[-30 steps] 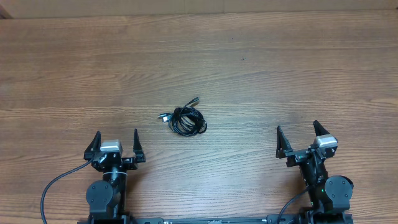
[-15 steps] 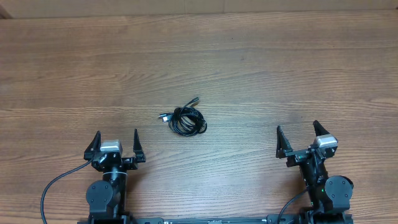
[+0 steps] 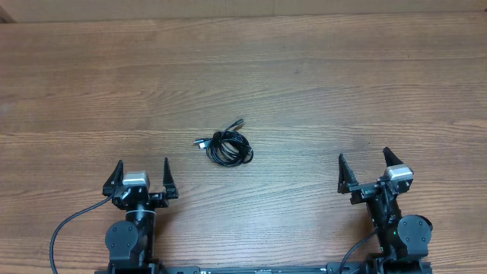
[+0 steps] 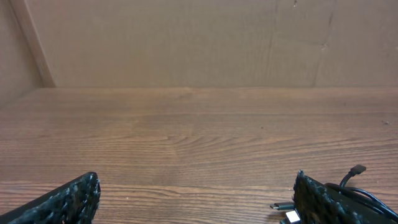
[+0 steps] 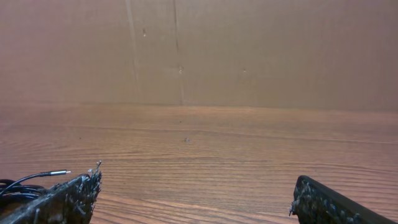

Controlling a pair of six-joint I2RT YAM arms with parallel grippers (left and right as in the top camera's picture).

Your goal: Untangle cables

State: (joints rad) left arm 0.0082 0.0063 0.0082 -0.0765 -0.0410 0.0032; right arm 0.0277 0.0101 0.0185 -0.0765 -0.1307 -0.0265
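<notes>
1 wood-grain desk fills the overhead view. 2 arms and 2 end effectors, both on the robot's side of the cables.

Left end effector: jaws spread wide, released, nothing between them, touching nothing. It sits left of the cables and nearer the robot, well apart from them.

Right end effector: also spread wide, released, empty. It sits right of the cables and nearer the robot, farther from them than the left one.

Left wrist view: 2 dark textured fingers at the lower corners, bare desk between them. Right wrist view is the same: fingers apart, nothing gripped.

Cables: 1 small bundle lying flat on the desk. Thin black cords coiled in tight overlapping loops, cinched near the middle. Cannot tell how many separate cords.

3 plug ends stick out of the bundle. The far plug points away from the robot and to the right. The other 2 poke out on the bundle's left side.
</notes>
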